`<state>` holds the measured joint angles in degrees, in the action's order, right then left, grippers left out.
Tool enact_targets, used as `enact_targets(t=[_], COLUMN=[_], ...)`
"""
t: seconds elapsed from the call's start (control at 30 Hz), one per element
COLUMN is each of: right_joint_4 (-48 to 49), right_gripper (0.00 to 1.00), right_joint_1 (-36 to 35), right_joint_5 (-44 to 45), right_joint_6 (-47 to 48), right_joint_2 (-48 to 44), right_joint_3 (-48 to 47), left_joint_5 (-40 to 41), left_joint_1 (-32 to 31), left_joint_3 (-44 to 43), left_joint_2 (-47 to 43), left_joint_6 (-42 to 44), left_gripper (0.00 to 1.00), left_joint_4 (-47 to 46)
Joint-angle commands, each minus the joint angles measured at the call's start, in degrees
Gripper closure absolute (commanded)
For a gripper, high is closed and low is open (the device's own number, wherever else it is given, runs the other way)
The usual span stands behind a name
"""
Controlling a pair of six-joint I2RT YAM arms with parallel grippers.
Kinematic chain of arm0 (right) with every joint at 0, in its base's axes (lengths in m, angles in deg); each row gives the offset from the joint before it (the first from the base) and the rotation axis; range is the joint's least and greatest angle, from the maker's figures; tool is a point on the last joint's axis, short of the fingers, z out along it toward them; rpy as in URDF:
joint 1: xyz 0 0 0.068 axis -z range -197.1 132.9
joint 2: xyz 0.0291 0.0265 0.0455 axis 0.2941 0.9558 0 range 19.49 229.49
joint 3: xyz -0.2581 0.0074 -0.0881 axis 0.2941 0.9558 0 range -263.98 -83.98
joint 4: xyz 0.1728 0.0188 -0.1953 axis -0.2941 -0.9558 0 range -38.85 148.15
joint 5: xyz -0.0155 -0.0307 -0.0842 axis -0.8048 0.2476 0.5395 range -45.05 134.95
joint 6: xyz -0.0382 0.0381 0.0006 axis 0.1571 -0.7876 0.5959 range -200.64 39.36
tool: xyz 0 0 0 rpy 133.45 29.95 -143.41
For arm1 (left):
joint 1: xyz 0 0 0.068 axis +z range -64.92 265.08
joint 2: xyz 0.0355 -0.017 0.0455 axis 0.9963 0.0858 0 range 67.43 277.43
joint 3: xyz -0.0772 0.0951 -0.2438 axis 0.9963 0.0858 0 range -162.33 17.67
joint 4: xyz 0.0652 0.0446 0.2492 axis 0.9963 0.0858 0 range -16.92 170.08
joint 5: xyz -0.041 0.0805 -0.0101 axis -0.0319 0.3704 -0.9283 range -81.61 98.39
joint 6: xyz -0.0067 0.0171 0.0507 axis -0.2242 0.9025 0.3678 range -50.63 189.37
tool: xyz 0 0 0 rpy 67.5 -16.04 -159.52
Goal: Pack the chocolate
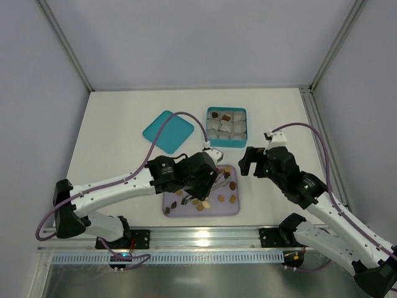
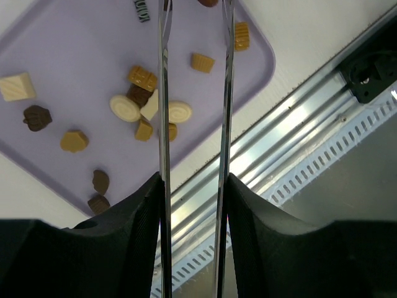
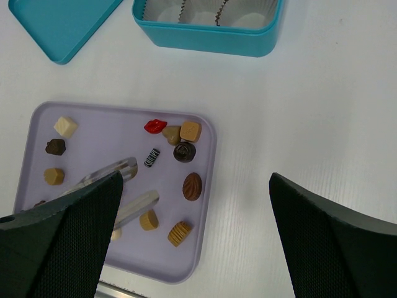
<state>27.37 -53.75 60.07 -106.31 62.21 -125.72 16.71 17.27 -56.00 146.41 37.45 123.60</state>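
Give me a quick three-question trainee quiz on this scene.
1. True or false: the teal lid is on the box.
2. How many chocolates already sit in the box's cups? A) none B) two C) six
3. Which arm's gripper is over the purple tray?
Key: 1 false, it lies on the table beside the box; 2 B; 3 the left gripper, fingers apart with nothing between them.

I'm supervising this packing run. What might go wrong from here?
The chocolate pieces lie bunched on the purple tray; the left tool, open above them, might nudge neighbours or pinch two. Its thin clear fingers might let a rounded piece slip on the way to the teal box. The right tool hovers open beside the tray, near that path.
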Motion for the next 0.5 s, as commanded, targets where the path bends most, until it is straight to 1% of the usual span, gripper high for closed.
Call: enact_targets(t=[0.0,0.17,0.47], right_joint_4=[1.96,1.87,0.73], right_gripper=[0.0,0.0,0.0], right_joint_1=[0.17,0.26,0.17], right_joint_5=[0.09,-0.08,0.97], right_joint_6=[-0.87,-1.05,-1.22], right_joint_2=[-0.97,-1.58,-3.25], right_joint_3=[0.69,1.39,1.75], left_joint_5=[-0.14,0.56,-0.23], left_joint_1=[-3.2,-7.33,-8.74], left_joint_3=[0.89,0.9,0.54], left_joint_2=[-1.64,0.82,5.91], left_joint_6=[-3.58,-5.78,-5.96], left_gripper=[0.56,0.56,0.56], left_joint_4=[-0.95,-1.65,-3.85])
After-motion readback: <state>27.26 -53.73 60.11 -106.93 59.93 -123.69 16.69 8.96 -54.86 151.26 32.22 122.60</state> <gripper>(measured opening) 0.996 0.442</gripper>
